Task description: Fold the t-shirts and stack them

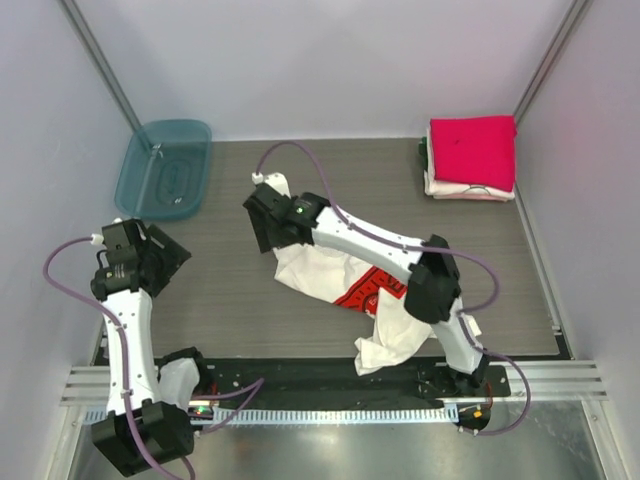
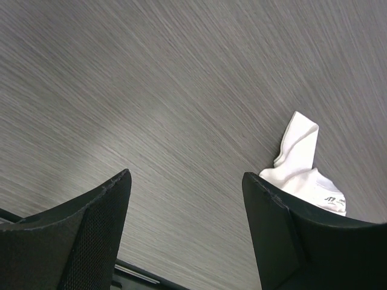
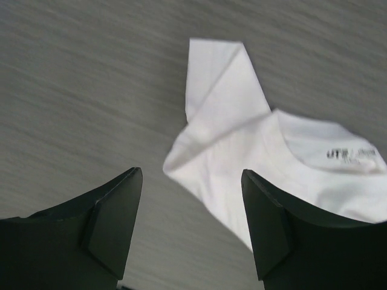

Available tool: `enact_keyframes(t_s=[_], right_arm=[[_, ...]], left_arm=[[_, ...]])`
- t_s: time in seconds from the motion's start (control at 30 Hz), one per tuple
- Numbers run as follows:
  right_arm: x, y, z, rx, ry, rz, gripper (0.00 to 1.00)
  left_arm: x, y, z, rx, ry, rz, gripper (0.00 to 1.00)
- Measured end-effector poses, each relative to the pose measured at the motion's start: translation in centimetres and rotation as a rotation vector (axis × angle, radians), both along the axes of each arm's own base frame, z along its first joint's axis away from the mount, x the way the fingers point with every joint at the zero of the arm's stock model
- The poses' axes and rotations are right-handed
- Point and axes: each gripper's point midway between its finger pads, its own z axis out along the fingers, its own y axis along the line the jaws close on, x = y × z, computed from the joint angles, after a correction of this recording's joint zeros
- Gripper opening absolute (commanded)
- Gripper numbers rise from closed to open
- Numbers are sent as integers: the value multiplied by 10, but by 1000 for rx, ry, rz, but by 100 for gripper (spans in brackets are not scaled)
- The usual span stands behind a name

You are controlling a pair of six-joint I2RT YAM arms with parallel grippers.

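First, from the left wrist, the left fingers (image 2: 91,235) are spread wide with nothing between them above the bare grey table (image 2: 151,90); a loose end of the white shirt (image 2: 299,160) shows just past one finger, its small dark mark unreadable. Next, from the right wrist, the right fingers (image 3: 112,217) are likewise spread wide and empty over a folded corner of that shirt, whose neck label has dark letters too blurred to read. Overhead, the shirt lies crumpled mid-table, red-and-black print showing, with a pink-red shirt (image 1: 472,148) topping pale folded shirts (image 1: 465,190) in the far right corner.
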Motion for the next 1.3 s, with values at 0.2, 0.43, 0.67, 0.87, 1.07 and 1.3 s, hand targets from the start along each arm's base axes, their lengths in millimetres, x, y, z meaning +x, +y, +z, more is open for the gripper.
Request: enact_keyframes(t_s=[0.2, 0.43, 0.67, 0.87, 1.07, 1.3], right_arm=[[77, 27, -45, -11, 2, 16, 70], [125, 30, -88, -14, 8, 20, 66], [126, 43, -114, -12, 18, 64, 64], [122, 43, -132, -49, 29, 93, 63], [122, 43, -141, -66, 19, 117, 45], [123, 50, -141, -57, -11, 150, 1]], left_arm=[[-1, -2, -3, 22, 14, -10, 74], [-1, -3, -1, 40, 4, -13, 74], [-2, -2, 0, 46, 5, -11, 74], [-3, -3, -1, 47, 2, -11, 74], [-3, -3, -1, 47, 1, -11, 74], [-3, -3, -1, 47, 0, -10, 74]])
